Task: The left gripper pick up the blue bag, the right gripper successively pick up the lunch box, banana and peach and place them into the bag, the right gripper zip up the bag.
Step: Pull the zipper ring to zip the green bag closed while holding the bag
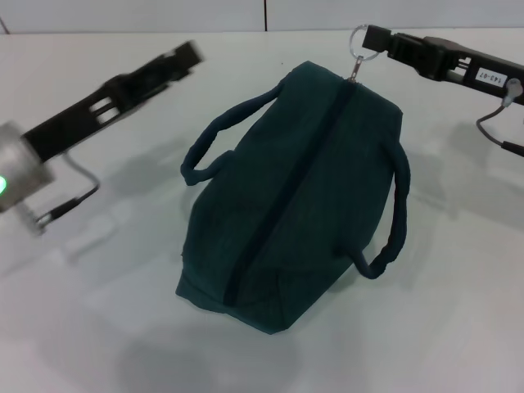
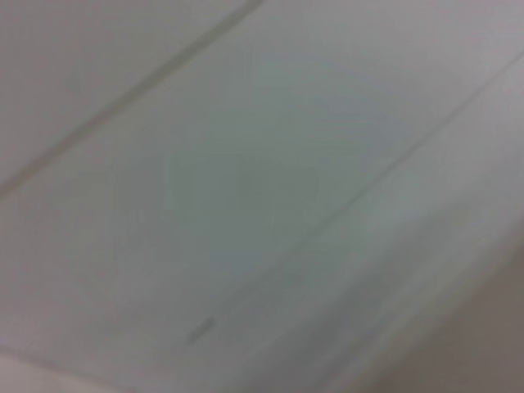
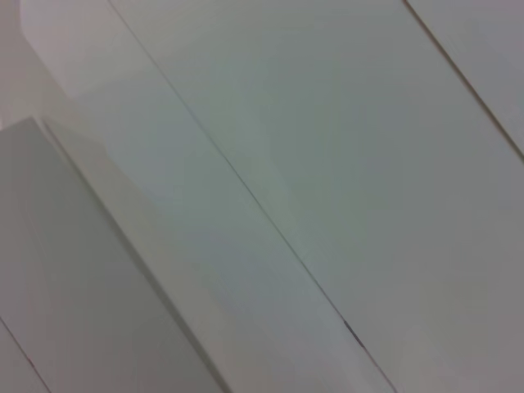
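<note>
The blue bag (image 1: 295, 196) lies on the white table (image 1: 98, 327) in the head view, its long zipper line running closed along the top and a padded handle on each side. At the bag's far end its ring zipper pull (image 1: 358, 51) stands up, and my right gripper (image 1: 375, 38) is shut on that ring. My left gripper (image 1: 187, 56) hangs above the table at the far left, apart from the bag and touching nothing. The lunch box, the banana and the peach are out of view. Both wrist views show only pale surfaces with thin seam lines.
Cables hang from both arms, one at the left (image 1: 74, 196) and one at the right (image 1: 499, 123). The back wall (image 1: 262, 15) rises just behind the table's far edge.
</note>
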`<state>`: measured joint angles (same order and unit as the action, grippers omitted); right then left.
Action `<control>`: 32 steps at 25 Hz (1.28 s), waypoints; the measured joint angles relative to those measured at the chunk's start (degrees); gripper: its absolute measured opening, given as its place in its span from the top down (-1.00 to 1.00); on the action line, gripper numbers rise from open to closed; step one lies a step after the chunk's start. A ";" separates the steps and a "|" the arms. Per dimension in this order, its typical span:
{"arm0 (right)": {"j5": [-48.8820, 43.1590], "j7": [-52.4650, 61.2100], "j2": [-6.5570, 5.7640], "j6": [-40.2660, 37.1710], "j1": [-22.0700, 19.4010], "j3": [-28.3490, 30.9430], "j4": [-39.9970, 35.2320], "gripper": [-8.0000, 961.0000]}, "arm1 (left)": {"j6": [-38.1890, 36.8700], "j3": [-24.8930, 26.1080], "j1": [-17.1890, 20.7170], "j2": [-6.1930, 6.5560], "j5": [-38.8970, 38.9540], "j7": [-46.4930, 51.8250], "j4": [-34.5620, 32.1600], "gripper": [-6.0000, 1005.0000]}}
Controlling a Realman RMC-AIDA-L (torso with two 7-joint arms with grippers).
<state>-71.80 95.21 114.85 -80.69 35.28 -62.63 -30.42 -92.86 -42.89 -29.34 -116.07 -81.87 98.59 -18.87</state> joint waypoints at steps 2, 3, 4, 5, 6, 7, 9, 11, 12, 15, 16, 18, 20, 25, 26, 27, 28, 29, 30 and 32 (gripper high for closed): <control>0.00 -0.19 0.03 -0.04 0.09 0.18 0.01 0.87 | 1.09 0.00 -2.73 0.37 -3.25 3.25 -0.06 -0.78; 0.00 -0.24 0.06 -0.08 0.11 0.19 0.02 0.87 | 1.33 -0.01 -3.95 0.53 -4.76 4.63 -0.19 -0.78; 0.00 -0.24 0.06 -0.08 0.11 0.19 0.02 0.87 | 1.43 0.00 -5.34 0.64 -6.80 6.33 -0.62 -0.78; 0.00 -0.30 0.10 -0.13 0.15 0.19 0.02 0.87 | 1.45 -0.01 -6.34 0.66 -8.33 7.65 -1.10 -0.78; 0.00 -0.34 0.15 -0.29 0.15 0.19 0.02 0.87 | 1.46 0.00 -7.22 0.65 -10.19 9.36 -1.86 -0.78; 0.00 -0.35 0.16 -0.35 0.15 0.19 0.02 0.87 | 1.45 0.01 -7.65 0.57 -11.08 10.24 -2.52 -0.78; 0.00 -0.36 0.19 -0.43 0.08 0.19 0.02 0.87 | 1.35 0.01 -8.15 0.22 -12.65 11.90 -3.95 -0.78; 0.00 -0.40 0.24 -0.48 0.02 0.19 0.09 0.87 | 1.16 0.01 -8.25 -0.05 -13.39 12.89 -4.95 -0.78; 0.00 -0.42 0.26 -0.50 0.01 0.21 0.13 0.87 | 1.06 -0.03 -8.25 -0.11 -13.49 13.16 -5.17 -0.78; 0.00 -0.50 0.28 -0.57 -0.01 0.23 0.23 0.87 | 0.91 -0.82 -8.24 -0.06 -13.66 13.76 -5.44 -0.78; 0.00 -0.50 0.28 -0.57 -0.01 0.23 0.23 0.87 | 0.89 -1.41 -8.24 0.04 -13.68 14.01 -5.63 -0.78; 0.00 -0.52 0.28 -0.60 -0.03 0.23 0.23 0.86 | 0.89 -2.56 -8.09 0.15 -13.76 14.96 -6.94 -0.78; 0.00 -0.53 0.28 -0.61 -0.04 0.23 0.13 0.86 | 0.96 -3.39 -7.82 0.20 -14.42 17.41 -9.70 -0.78; -0.01 -0.75 0.28 -0.76 -0.04 0.23 0.11 0.86 | 1.00 -3.65 -7.76 0.38 -20.05 27.72 -20.93 -0.78; 0.00 -0.90 0.28 -0.81 -0.03 0.24 0.16 0.86 | 0.87 -3.78 -7.82 0.30 -21.44 29.87 -23.72 -0.77; 0.00 -1.00 0.29 -0.85 -0.01 0.24 0.19 0.86 | 0.75 -4.02 -7.92 0.15 -22.64 31.56 -26.06 -0.77; -0.01 -1.11 0.28 -0.88 0.03 0.24 0.23 0.86 | 0.67 -4.81 -7.99 -0.08 -23.75 33.66 -29.08 -0.77; -0.01 -1.16 0.28 -0.88 0.07 0.24 0.26 0.86 | 0.65 -5.64 -8.04 -0.25 -24.50 35.17 -31.27 -0.77; 0.00 -1.16 0.28 -0.88 0.12 0.24 0.28 0.86 | 0.67 -6.72 -8.05 -0.41 -25.27 36.93 -33.33 -0.77; 0.00 -1.25 0.31 -0.88 0.19 0.24 0.32 0.86 | 0.81 -8.63 -8.23 -0.65 -26.24 39.70 -35.69 -0.77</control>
<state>-71.81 93.95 115.17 -81.57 35.47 -62.40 -30.10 -92.05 -51.53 -37.57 -116.71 -108.10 138.29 -54.56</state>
